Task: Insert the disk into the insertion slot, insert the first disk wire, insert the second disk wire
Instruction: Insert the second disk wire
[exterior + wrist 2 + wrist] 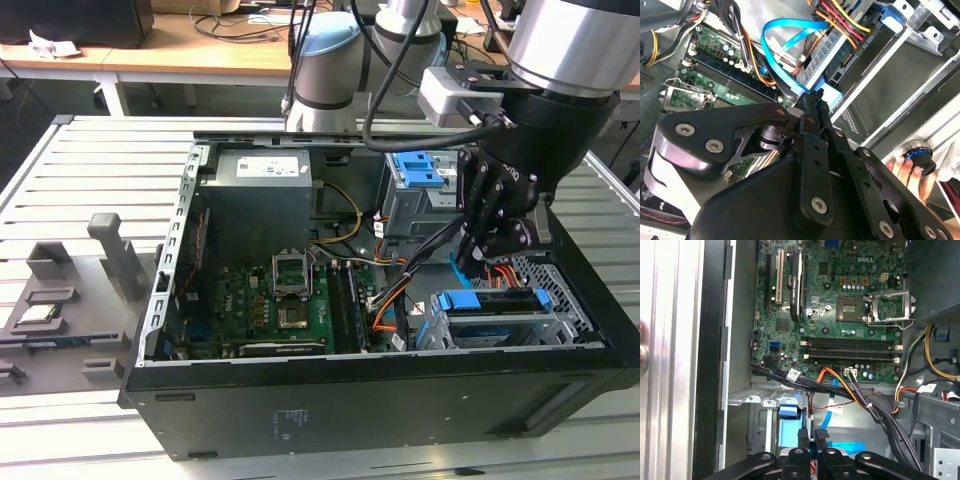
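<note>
Slatted metal table [90, 160] under open computer case [380, 400], wooden desks [180, 55] behind, hand [812, 97] seemingly pinching second disk wire [775, 60]

White lettering on the motherboard [840, 335] and the power supply's label [270, 166] cannot be made out.

The arm comes down from the top of the exterior view on that view's right, wrist bent so the black hand [478, 262] points down. In the second wrist view its fingers [812, 107] stand close together, tips nearly meeting.
</note>
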You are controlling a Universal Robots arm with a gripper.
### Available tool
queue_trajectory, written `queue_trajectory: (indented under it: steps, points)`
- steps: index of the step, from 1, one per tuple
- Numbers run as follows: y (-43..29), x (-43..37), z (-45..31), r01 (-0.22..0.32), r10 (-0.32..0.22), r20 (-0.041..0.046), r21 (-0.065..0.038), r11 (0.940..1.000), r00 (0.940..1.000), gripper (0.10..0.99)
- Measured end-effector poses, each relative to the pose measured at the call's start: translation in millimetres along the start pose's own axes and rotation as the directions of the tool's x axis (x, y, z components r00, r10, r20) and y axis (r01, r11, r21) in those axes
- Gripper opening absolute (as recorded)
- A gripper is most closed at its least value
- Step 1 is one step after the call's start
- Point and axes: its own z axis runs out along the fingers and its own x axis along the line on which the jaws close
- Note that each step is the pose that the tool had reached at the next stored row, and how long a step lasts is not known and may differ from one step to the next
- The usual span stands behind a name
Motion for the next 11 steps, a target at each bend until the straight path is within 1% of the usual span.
queue_trajectory:
  steps: [1, 4, 5, 6, 7, 8, 11]
  points:
    - [-1.9, 0.7, 0.8, 0.0, 0.0, -0.0002, 0.0, 1.0, 1.0, 0.157]
    - [-5.1, 7.8, 4.2, 0.0, 0.0, -0.0001, -0.001, 1.0, 1.0, 0.157]
    - [-10.9, 14.3, 7.5, 0.0, 0.0, 0.0001, -0.001, 1.0, 1.0, 0.157]
    - [-14.4, 14.4, 9.3, 0.0, 0.0, 0.0, -0.001, 1.0, 1.0, 0.157]
    - [-19.7, 14.4, 10.8, 0.0, 0.0, 0.0, -0.002, 1.0, 1.0, 0.157]
    - [-23.5, 12.3, 11.3, 0.001, -0.001, 0.0, -0.002, 1.0, 1.0, 0.157]
    - [-26.1, 10.6, 13.0, 0.002, -0.002, 0.0, -0.002, 1.0, 1.0, 0.157]
